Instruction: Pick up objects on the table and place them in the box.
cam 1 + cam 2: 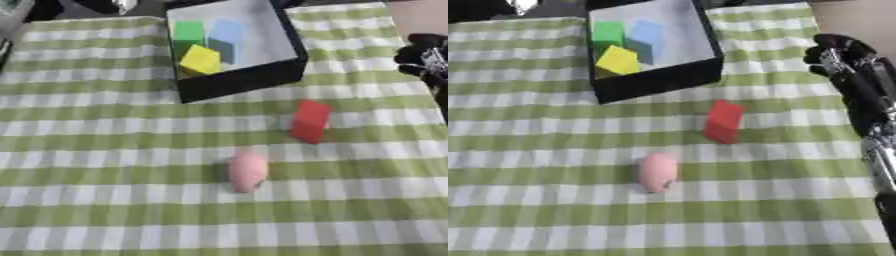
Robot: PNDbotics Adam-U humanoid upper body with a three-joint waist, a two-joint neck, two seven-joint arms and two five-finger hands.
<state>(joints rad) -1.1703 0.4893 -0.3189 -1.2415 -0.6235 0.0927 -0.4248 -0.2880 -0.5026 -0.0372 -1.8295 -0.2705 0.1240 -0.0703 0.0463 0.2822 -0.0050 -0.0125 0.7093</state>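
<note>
Reach favours the right hand [843, 56] — fingers too dark to tell if curled — since the red block [724, 121], upright, stands nearer it than the pink object [657, 171].

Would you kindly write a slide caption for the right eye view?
Right hand hangs at the cloth's edge; red block and pink egg wait outside the box holding three blocks.
</note>
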